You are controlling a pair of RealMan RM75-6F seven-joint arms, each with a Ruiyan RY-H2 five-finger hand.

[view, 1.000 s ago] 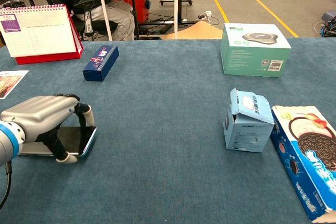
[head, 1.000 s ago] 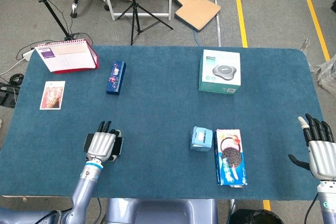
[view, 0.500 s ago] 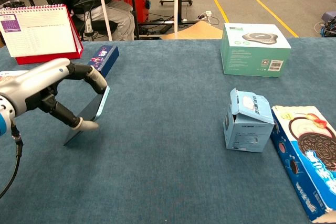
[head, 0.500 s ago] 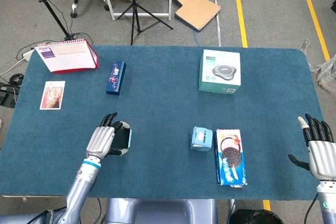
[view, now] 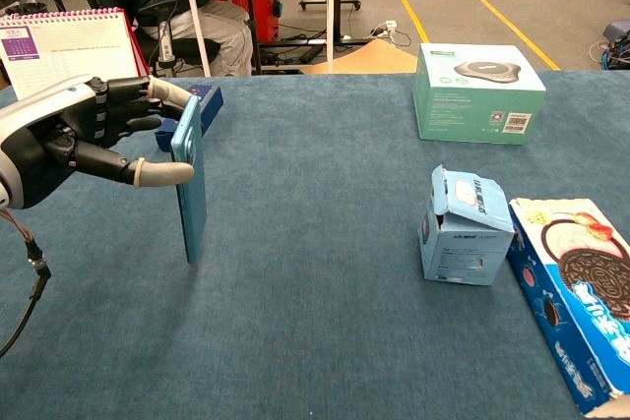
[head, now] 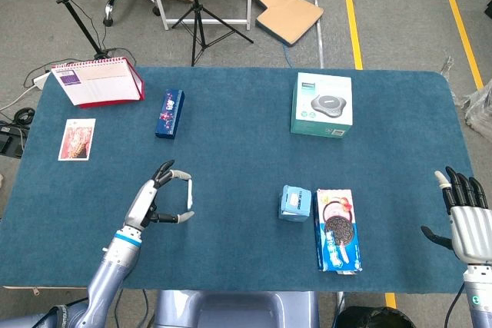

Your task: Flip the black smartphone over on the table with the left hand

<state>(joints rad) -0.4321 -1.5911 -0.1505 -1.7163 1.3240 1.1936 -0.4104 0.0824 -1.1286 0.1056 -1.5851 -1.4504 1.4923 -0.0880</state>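
The smartphone (view: 189,180) is held almost upright in the air above the blue table cloth (view: 315,243), showing a light blue case side. My left hand (view: 77,133) pinches its upper part between thumb and fingers from the left. From the head view the smartphone (head: 190,193) is only a thin pale sliver at the tips of the left hand (head: 157,198). My right hand (head: 466,220) hovers at the table's front right corner, fingers spread and holding nothing; the chest view does not show it.
A red desk calendar (head: 98,84) and a photo card (head: 77,139) lie at the far left. A slim dark blue box (head: 170,113) sits behind the phone. A teal box (head: 322,104), a small light blue carton (head: 294,203) and an Oreo pack (head: 337,230) occupy the right half.
The phone lay flat under the left hand, then was tilted up on one edge; now it is held nearly vertical, and the hand has risen and turned with it.
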